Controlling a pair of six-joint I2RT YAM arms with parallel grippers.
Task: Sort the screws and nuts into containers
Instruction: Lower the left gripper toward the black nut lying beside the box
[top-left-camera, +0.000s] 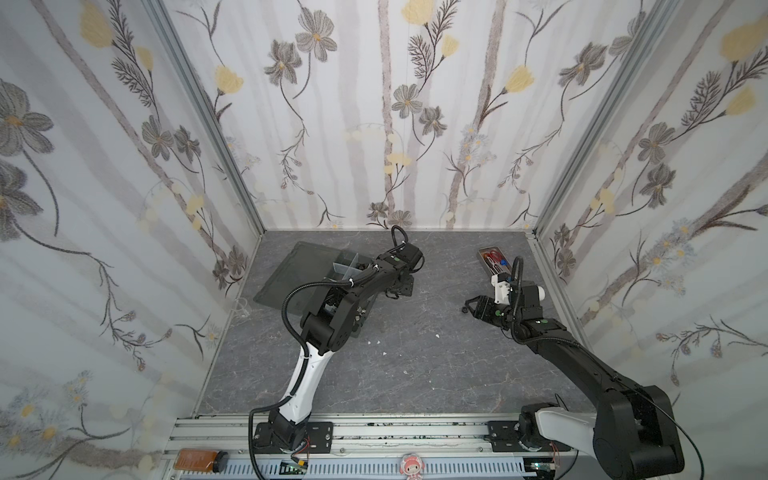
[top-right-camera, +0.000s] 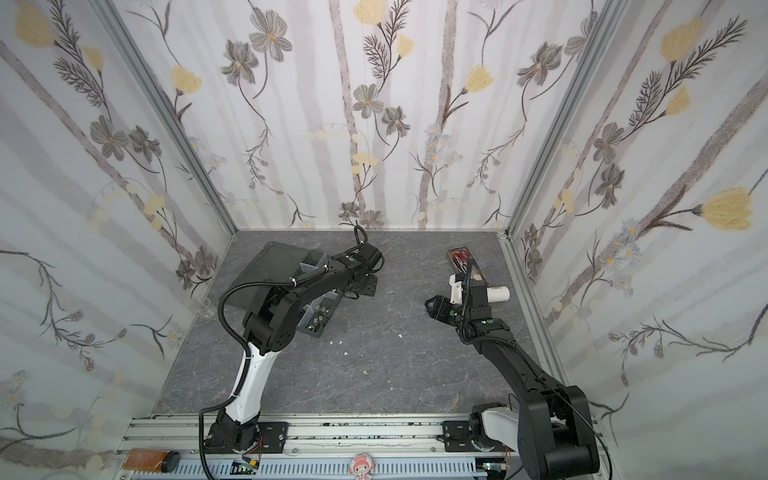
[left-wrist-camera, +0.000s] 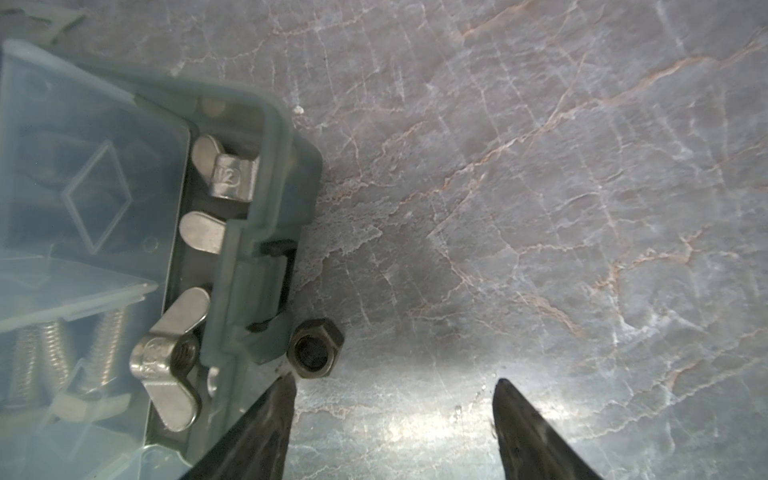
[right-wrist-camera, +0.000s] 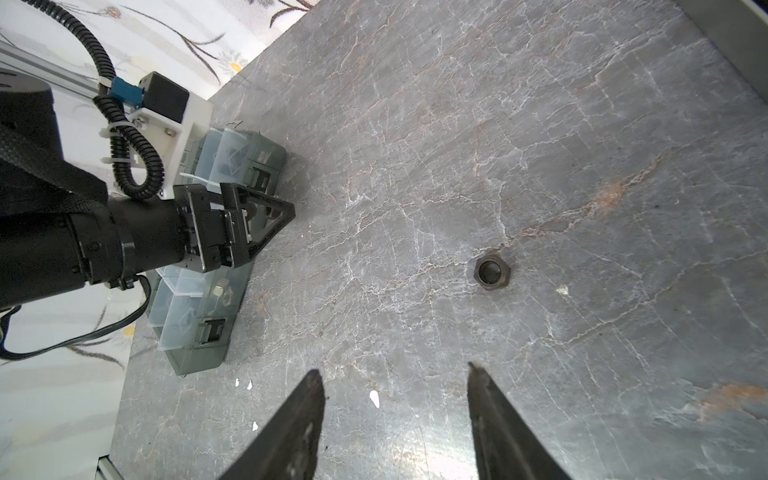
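Judge sorting nearly done: wing nuts and silver bolts lie in organizer box compartments.
Loose on table, as far as you can see:
- black hex nut, just ahead of left gripper, against box latch
- second black nut, ahead of right gripper

Both grippers spread wide, empty.

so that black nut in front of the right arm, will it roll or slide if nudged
The black nut lies flat, hole up, so it probably won't roll; a nudge would likely skate it across the smooth table. It looks solid metal: stiff, heavyish for its size. Sitting so low, it might slip from the right end effector.
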